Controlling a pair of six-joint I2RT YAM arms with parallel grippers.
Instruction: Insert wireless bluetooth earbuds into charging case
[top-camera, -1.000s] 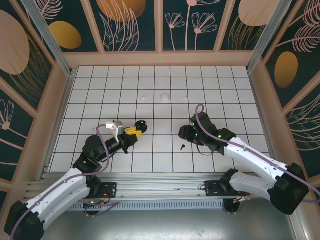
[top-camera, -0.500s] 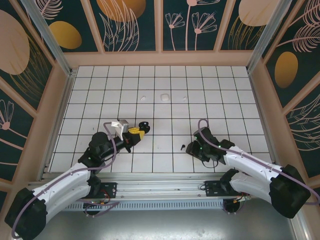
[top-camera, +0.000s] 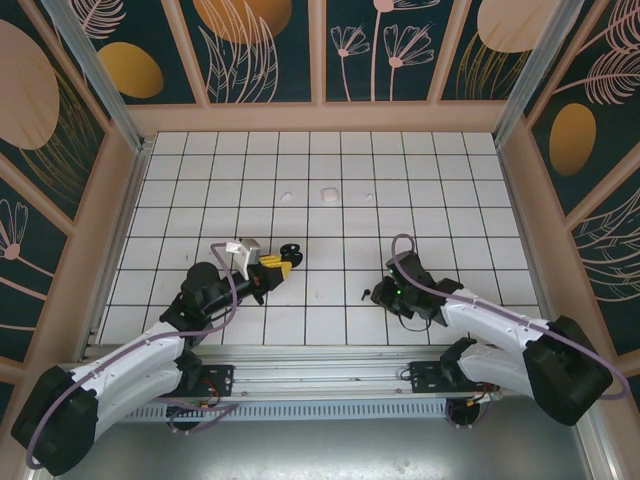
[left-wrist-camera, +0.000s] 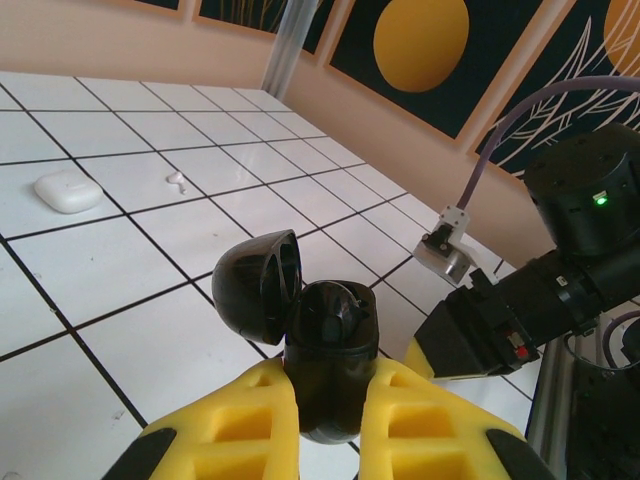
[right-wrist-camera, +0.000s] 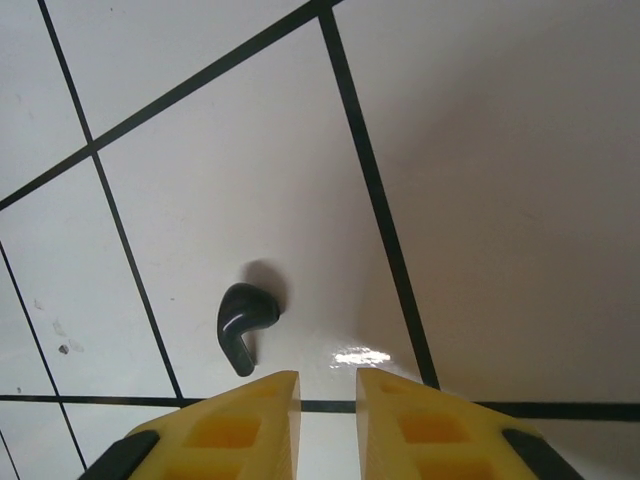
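The black earbud (right-wrist-camera: 243, 320) lies flat on a white tile (right-wrist-camera: 480, 180), and the right wrist camera looks straight down on it. Its long axis runs roughly up and down that view, with the stem end toward the fingers and the rounded head away, tipped slightly right. The right gripper (right-wrist-camera: 328, 378) sits just short of it. The yellow fingertips (right-wrist-camera: 250, 400) stand close together with only a narrow slit between them, and nothing is in that slit. From above, the earbud (top-camera: 365, 294) is a dark speck just left of the right gripper (top-camera: 380, 292). The right arm is folded low, elbow out to the right, wrist pitched down at the floor.

Over on the left, the left gripper (left-wrist-camera: 330, 385) is clamped on the black charging case (left-wrist-camera: 330, 350). The case stands upright between the yellow pads, its mouth facing away from the gripper. Its lid (left-wrist-camera: 258, 285) is swung open to the left. The inside is too dark to tell what it contains. From above, that arm reaches forward and low from its base, with the left gripper (top-camera: 275, 263) aimed toward the middle of the floor.

Well apart, farther back, a white case (top-camera: 327, 193) lies closed, with one white earbud (top-camera: 286, 196) to its left and another white earbud (top-camera: 370, 197) to its right.
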